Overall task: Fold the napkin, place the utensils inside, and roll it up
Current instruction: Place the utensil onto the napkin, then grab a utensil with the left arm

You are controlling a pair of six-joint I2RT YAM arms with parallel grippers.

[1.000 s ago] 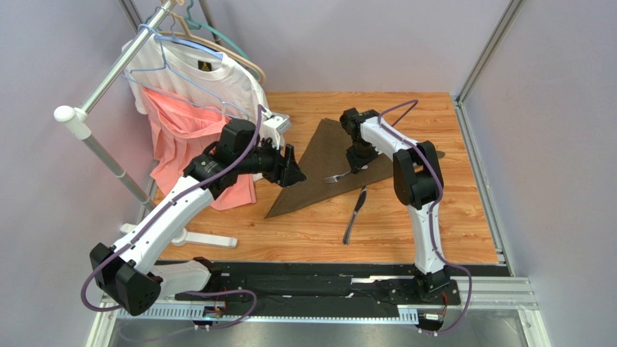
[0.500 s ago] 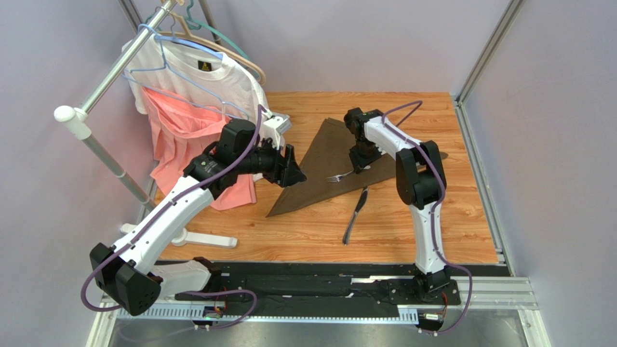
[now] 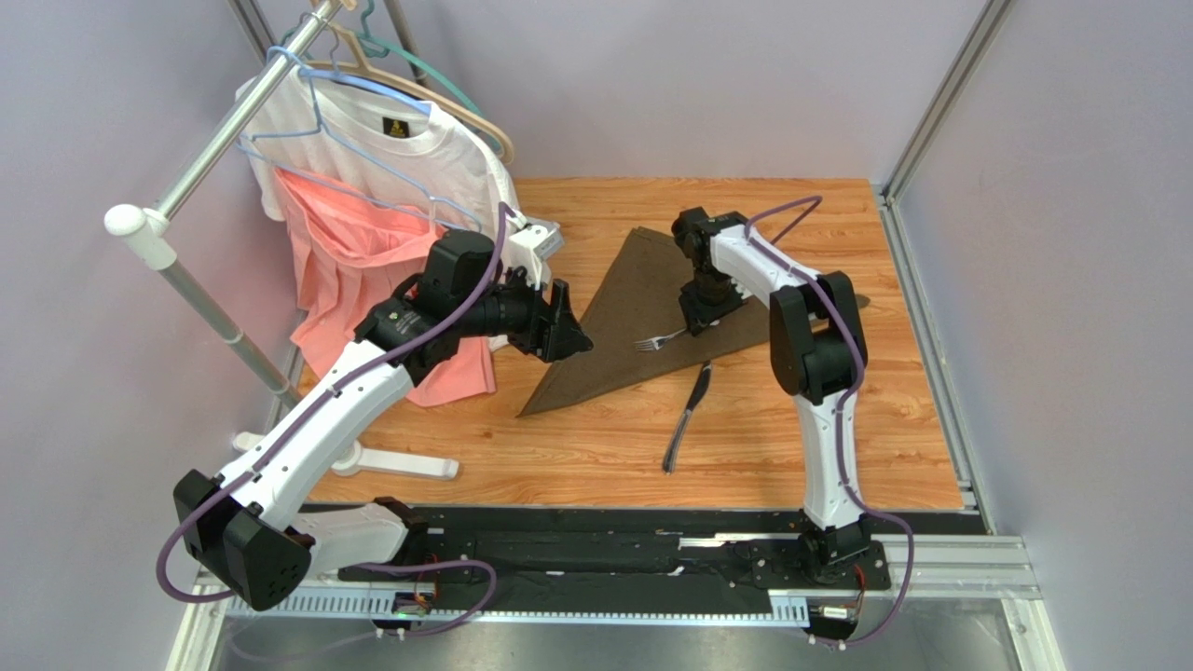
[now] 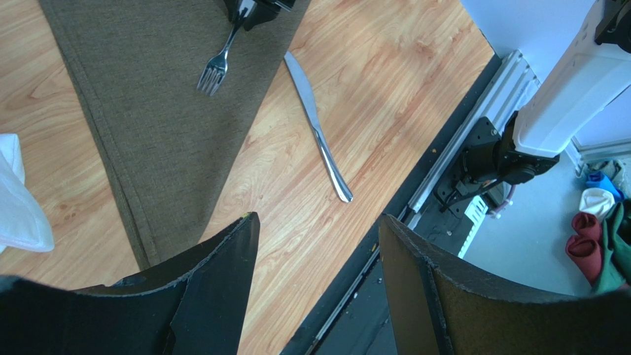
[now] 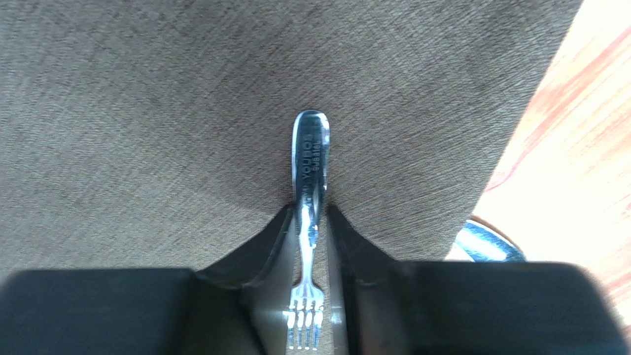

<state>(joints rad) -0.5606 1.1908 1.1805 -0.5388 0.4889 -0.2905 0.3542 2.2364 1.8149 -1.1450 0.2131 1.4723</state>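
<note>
The large dark olive-brown woven napkin (image 3: pixel 609 343) lies folded into a triangle on the wooden worktop (image 3: pixel 588 448). The silver metal fork (image 5: pixel 309 185) rests on it, tines toward my left. My right hand (image 5: pixel 309 214) sits low over the cloth, with one finger on each side of the fork's neck. The fingers are so close to the metal that I cannot tell whether they grip it or have let go.

That is my main worry. If a finger is touching the fork when I lift away, the fork could be dragged askew or flicked off the cloth. A low finger could also snag the weave and pull the fold open.

The slim silver table knife (image 4: pixel 315 122) lies on bare wood just beside the napkin's near edge, not yet inside. Reaching for it across the cloth could nudge the fork.

My left hand (image 4: pixel 318 229) hangs above the napkin's left corner, wide open and empty. If it comes down carelessly, it could rumple that corner.
</note>
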